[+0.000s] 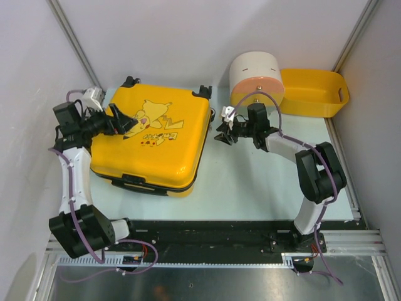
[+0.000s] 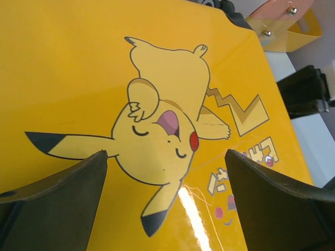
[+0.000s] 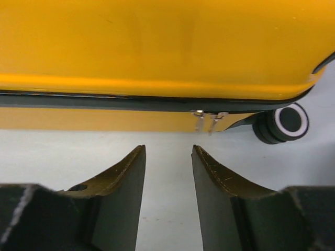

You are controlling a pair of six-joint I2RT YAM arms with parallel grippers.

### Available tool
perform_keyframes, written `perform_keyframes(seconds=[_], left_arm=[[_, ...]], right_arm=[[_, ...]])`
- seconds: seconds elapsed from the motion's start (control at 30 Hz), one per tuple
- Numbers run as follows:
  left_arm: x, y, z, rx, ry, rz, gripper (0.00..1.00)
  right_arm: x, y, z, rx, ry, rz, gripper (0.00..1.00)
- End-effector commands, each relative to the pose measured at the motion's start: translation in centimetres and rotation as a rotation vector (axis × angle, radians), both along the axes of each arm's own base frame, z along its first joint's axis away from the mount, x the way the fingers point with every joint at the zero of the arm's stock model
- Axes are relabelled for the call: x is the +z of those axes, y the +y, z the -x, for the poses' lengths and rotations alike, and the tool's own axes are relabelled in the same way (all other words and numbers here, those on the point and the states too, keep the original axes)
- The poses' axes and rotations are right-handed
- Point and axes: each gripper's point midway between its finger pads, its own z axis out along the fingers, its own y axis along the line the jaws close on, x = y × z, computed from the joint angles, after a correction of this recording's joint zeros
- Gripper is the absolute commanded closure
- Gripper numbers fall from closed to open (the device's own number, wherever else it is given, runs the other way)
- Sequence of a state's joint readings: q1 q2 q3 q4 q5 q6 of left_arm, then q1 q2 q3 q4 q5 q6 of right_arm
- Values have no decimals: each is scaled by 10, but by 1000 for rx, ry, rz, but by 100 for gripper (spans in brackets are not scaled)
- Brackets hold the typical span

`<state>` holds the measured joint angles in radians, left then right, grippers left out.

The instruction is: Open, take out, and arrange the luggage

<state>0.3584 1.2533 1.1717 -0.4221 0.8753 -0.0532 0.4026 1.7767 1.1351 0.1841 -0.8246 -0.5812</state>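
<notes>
Left claw (image 2: 166,157) spread above shut luggage (image 1: 156,147); right claw (image 3: 168,150) half-spread, empty, facing its zipper pulls (image 3: 208,121).

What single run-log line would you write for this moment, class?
luggage: closed, lying flat | left pincer: open above it | right pincer: empty, jaws apart, facing zipper pulls

- Top view: bright, even, diffuse light from overhead; white walls close to washed out; sharp across the frame.
- Luggage (image 1: 150,135): cast only a faint, soft-edged shadow on the table (image 1: 250,188) along its near side.
- Left wrist view: a thin white glare streak lay on the glossy yellow shell near the bottom edge; the print was crisp.
- Fingers (image 2: 57,204) of the left gripper (image 2: 166,154): dark, underexposed, soft so close to the lens.
- Right wrist view: fingers (image 3: 123,193) of the right gripper (image 3: 168,149) were dark with little detail; a pale highlight band ran along the shell.
</notes>
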Motion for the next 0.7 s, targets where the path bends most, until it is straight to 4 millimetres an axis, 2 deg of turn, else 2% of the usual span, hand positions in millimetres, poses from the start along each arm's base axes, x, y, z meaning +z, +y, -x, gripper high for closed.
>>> perform_keyframes(seconds=[0.0, 0.2, 0.67], left_arm=[[20, -12, 16, -61, -81, -9, 2], [26, -17, 22, -65, -75, 28, 3], [21, -17, 23, -59, -61, 32, 4]], right_arm=[[14, 3, -33, -29, -165, -47, 56], [3, 10, -40, -11, -174, -51, 59], [-2, 26, -60, -25, -176, -67, 66]])
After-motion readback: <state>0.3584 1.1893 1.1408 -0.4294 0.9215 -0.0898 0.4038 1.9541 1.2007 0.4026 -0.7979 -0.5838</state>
